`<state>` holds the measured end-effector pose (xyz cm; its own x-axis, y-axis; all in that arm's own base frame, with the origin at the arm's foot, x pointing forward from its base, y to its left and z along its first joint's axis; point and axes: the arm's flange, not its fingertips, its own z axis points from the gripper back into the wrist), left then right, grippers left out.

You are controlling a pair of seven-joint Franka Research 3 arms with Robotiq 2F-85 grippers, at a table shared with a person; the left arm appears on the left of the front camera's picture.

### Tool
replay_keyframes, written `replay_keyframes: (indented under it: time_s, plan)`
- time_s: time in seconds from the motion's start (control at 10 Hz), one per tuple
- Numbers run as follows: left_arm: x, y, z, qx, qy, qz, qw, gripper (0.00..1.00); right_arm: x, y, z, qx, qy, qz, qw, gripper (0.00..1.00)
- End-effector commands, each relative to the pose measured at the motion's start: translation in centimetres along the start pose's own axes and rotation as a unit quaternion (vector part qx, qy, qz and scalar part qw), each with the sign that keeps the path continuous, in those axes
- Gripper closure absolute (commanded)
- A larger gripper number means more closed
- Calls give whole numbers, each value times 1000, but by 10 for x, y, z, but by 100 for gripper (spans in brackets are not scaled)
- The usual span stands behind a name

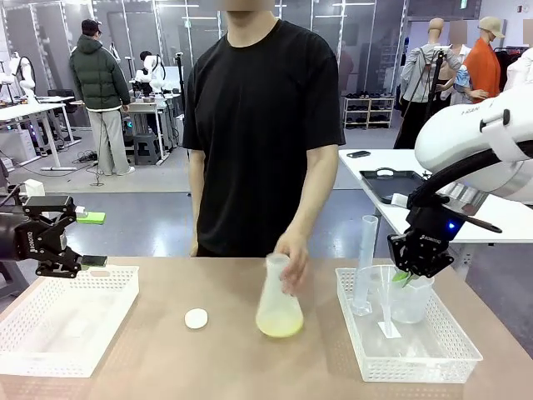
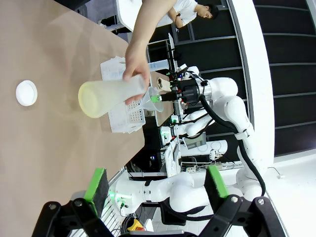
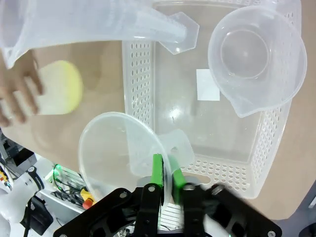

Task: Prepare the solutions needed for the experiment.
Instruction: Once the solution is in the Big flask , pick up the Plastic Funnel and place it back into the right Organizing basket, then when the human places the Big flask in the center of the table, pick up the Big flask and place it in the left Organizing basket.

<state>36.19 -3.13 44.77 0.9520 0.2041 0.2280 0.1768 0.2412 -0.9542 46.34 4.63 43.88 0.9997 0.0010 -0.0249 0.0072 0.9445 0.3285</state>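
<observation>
Front view: left gripper (image 1: pixel 90 240) near the left basket (image 1: pixel 125 292), jaws apart; a person's hand (image 1: pixel 293 257) grips the conical flask (image 1: pixel 275 296) on the surface (image 1: pixel 208 367), pale yellow solution (image 1: pixel 279 323) in its base; right gripper (image 1: pixel 414 271) over the right basket (image 1: pixel 416 367). Left wrist view: white cap (image 2: pixel 26 92) lies on the surface, apart from the flask. Right wrist view: right jaws clamped on the rim of a clear funnel (image 3: pixel 121 153).

A small amount of pale yellow, translucent solution (image 1: pixel 279 323) is seen pooled in the base of a frosted conical flask (image 1: pixel 277 287). The flask is stood roughly upright near the middle of the table (image 1: pixel 208 358), with its neck gripped by a person's hand (image 1: pixel 293 254).
</observation>
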Motion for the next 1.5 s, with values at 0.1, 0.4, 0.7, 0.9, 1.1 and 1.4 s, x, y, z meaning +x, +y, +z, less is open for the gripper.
replay_keyframes:
  time_s: [0.1, 0.4, 0.7, 0.9, 1.1, 1.4]
  plan:
    - [0, -3, -3, -16, -7, 2, 1000, 0, 6, 0, -2, -1, 0, -26, 1000, 55]
    - [0, -3, -3, -16, -7, 2, 1000, 0, 10, -4, -4, 10, -2, -44, 999, 50]
    - [0, -3, -3, -16, -7, 2, 1000, 0, 4, -6, -6, 3, 5, -23, 1000, 50]
    - [0, -3, -3, -16, -7, 2, 1000, 0, 4, -6, -6, 3, 5, -23, 1000, 50]
    - [0, -3, -3, -16, -7, 2, 1000, 0, 4, -6, -6, 3, 5, -23, 1000, 50]
    - [0, -3, -3, -16, -7, 2, 1000, 0, 4, -6, -6, 3, 5, -23, 1000, 50]
